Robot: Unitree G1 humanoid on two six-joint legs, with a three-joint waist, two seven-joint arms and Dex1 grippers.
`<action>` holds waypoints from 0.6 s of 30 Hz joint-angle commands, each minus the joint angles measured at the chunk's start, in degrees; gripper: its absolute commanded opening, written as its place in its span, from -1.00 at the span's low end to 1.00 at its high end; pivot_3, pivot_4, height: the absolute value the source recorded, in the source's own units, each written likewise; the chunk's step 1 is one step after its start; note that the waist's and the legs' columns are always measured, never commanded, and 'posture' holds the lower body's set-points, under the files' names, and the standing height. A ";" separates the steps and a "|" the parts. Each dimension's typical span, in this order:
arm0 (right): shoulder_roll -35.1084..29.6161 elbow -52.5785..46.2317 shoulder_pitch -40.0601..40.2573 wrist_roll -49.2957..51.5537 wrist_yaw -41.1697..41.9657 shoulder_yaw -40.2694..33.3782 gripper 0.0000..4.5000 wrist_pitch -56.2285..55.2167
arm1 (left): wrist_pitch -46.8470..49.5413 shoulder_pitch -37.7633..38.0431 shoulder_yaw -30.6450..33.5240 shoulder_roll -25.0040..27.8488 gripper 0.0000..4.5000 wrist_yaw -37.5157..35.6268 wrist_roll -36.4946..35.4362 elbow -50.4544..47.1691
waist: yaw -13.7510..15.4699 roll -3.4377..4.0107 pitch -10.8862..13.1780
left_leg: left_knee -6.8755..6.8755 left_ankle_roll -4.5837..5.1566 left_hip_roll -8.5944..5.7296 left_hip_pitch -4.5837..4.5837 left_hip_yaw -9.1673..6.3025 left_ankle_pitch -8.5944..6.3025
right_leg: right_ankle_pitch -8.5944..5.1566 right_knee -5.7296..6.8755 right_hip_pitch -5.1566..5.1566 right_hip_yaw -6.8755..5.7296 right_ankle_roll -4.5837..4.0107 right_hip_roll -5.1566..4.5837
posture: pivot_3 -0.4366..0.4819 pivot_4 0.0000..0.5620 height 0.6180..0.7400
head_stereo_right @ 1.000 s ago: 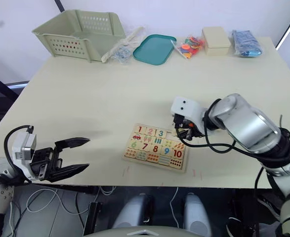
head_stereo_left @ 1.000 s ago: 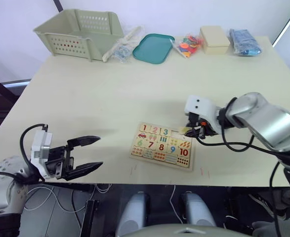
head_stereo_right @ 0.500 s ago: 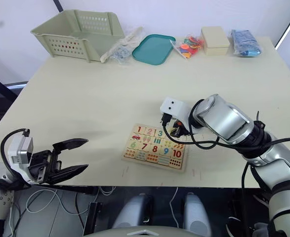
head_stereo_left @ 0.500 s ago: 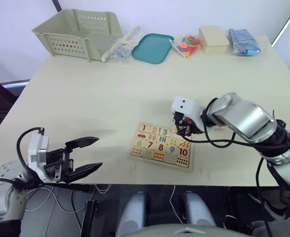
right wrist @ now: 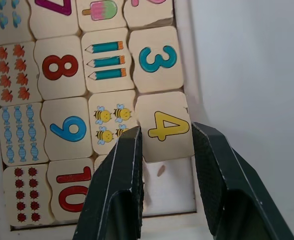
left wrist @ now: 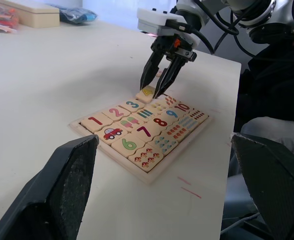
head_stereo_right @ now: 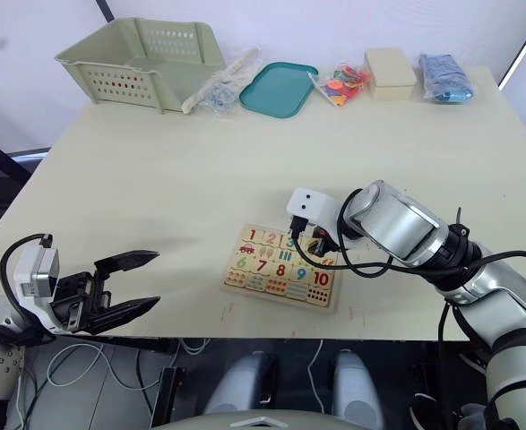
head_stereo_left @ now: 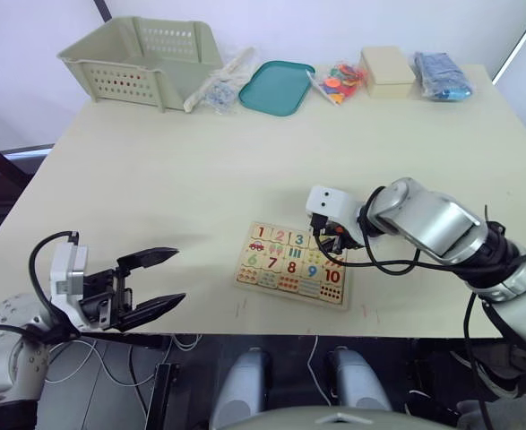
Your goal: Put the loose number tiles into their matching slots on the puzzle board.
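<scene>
Near the front edge of the table (head_stereo_left: pixel 155 179), slightly right of centre: the puzzle board (head_stereo_left: pixel 293 263), flat pale wood, rows of coloured numbers and small counting pictures. Top row reads 1, 2, 3, then the yellow 4 tile (right wrist: pixel 163 126), held slightly askew at its slot with the front edge raised in the left wrist view. Beside the 4, at the row's end, one empty slot (right wrist: pixel 169 186), pale and bare. Lower down: 6, 7, 8, 9 and a red 10, with a red car, pencils, bees, leaves and dots among the pictures.

Right gripper (head_stereo_left: pixel 331 240) poised over the board's far right corner, black fingers (right wrist: pixel 125 165) a tile's width apart, gripping the 4 tile. Left gripper (head_stereo_left: pixel 155 282) held above the table near its front left edge, well away from the board, jaws spread wide and holding nothing.

Along the far edge, from the robot's left: a pale green slotted basket (head_stereo_left: pixel 146 58), contents hidden; a clear bag (head_stereo_left: pixel 219 85) leaning by it; a teal tray (head_stereo_left: pixel 279 87); a bag of bright colourful pieces (head_stereo_left: pixel 339 79); a plain cream box (head_stereo_left: pixel 388 72), lid shut; a blue packet (head_stereo_left: pixel 442 75).

Table cream, matte, with faint red marks near the front edge. White wall behind, cables on the floor beneath.
</scene>
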 commanded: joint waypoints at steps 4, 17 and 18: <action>-0.40 -0.74 0.30 -0.60 -0.55 -0.30 -0.61 -1.14 | -0.98 0.11 1.23 0.01 1.00 -0.03 -0.64 -1.52 | 0.00 0.00 0.00 | 0.00 0.00 0.00 0.00 0.00 0.00 | 0.00 0.00 0.00 0.00 0.00 0.00 | -0.05 -0.47 1.00; -0.60 -0.40 0.46 -0.87 -0.41 0.38 -0.61 -2.01 | -0.93 -0.13 0.72 -0.23 1.00 0.16 -0.54 -1.51 | -0.01 0.00 0.00 | -0.01 0.00 0.00 0.00 0.00 0.00 | 0.00 -0.01 0.00 0.00 0.00 0.00 | -0.05 -0.47 1.00; -0.61 -0.35 0.43 -0.88 -0.37 0.44 -0.61 -2.05 | -0.95 -0.06 0.73 -0.26 1.00 0.14 -0.54 -1.50 | -0.01 0.00 0.00 | -0.01 0.00 0.00 0.00 0.00 0.00 | 0.00 -0.01 -0.01 0.00 0.00 0.00 | -0.05 -0.47 1.00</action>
